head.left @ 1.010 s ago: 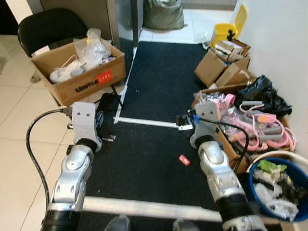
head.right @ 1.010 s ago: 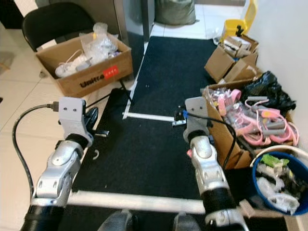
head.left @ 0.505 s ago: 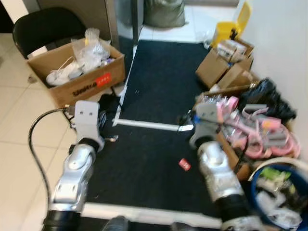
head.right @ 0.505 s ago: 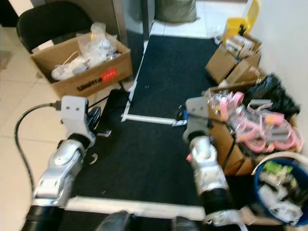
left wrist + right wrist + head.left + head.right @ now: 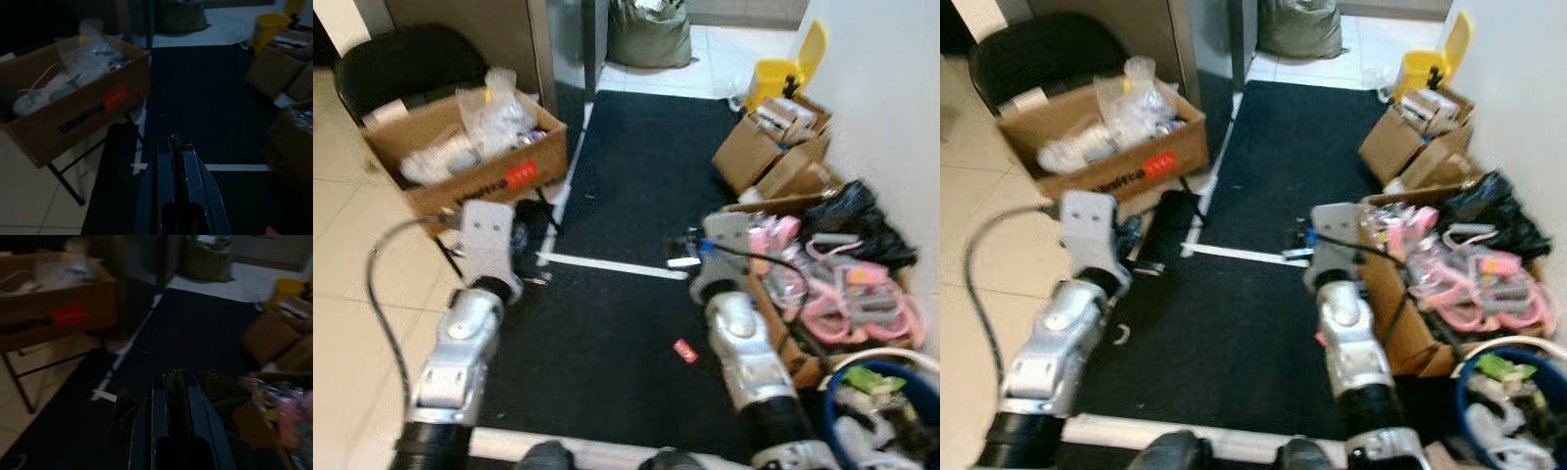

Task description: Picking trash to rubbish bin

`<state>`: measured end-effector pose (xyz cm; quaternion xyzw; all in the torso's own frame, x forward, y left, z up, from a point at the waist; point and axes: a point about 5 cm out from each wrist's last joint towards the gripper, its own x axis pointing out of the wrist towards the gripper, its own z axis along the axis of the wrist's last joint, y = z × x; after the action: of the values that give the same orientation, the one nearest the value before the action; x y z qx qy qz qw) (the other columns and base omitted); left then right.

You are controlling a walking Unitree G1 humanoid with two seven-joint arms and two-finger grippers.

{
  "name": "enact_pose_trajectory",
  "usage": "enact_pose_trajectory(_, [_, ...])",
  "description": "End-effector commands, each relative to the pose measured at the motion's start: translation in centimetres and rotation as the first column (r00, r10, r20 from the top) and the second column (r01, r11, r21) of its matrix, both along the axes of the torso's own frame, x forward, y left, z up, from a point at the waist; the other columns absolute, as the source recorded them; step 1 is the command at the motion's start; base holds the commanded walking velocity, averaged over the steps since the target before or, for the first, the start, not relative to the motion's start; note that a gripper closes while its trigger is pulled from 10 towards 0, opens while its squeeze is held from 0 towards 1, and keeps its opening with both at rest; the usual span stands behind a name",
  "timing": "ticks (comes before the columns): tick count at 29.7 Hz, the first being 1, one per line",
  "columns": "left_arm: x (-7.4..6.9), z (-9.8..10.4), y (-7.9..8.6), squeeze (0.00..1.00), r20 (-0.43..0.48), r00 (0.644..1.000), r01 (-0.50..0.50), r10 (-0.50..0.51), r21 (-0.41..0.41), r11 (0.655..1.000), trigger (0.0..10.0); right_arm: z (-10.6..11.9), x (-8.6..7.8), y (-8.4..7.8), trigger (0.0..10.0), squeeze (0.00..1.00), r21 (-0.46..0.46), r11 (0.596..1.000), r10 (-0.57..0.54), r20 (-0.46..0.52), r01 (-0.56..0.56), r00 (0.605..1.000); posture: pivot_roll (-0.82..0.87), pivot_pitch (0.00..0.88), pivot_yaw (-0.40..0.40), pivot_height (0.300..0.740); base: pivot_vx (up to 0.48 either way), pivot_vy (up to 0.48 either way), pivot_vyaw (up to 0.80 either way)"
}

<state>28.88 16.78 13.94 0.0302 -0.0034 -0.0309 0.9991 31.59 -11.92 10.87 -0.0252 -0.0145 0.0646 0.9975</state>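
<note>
A small red scrap [image 5: 685,351] lies on the black mat [image 5: 636,176], just left of my right forearm. The blue rubbish bin [image 5: 889,373], full of crumpled trash, stands at the lower right by the wall. My left gripper [image 5: 177,146] is held out low over the mat's left edge, its fingers pressed together with nothing between them. My right gripper [image 5: 176,381] is also shut and holds nothing; it points over the mat near a box of pink items [image 5: 837,289].
A cardboard box of plastic bags [image 5: 460,147] and a black chair [image 5: 401,64] stand at the left. Brown boxes [image 5: 773,152], a black bag [image 5: 857,211] and a yellow bin [image 5: 783,64] line the right wall. A white strip [image 5: 607,264] crosses the mat.
The whole picture has shifted and blurred slightly, so the camera moved. Both arms keep the same outstretched pose, and the red scrap stays on the mat.
</note>
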Motion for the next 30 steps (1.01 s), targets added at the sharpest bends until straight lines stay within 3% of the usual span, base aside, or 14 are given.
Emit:
enact_pose_trajectory(1, [-0.18, -0.38, 0.13, 0.0, -0.021, 1.0, -0.002, 0.002, 0.015, 1.0, 10.0, -0.39, -0.14, -0.61, 10.0, 0.0, -0.006, 1.0, -0.015, -0.012, 0.015, 1.0, 0.07, 0.069, 0.007, 0.74, 0.251, 0.0, 0.0])
enact_pose_trajectory(30, [-0.1, -0.42, -0.04, 0.0, -0.023, 1.0, -0.001, 0.002, 0.013, 1.0, 10.0, -0.31, 0.0, -0.7, 10.0, 0.0, -0.013, 1.0, -0.021, 0.003, 0.021, 1.0, 0.07, 0.073, 0.002, 0.74, 0.252, 0.0, 0.0])
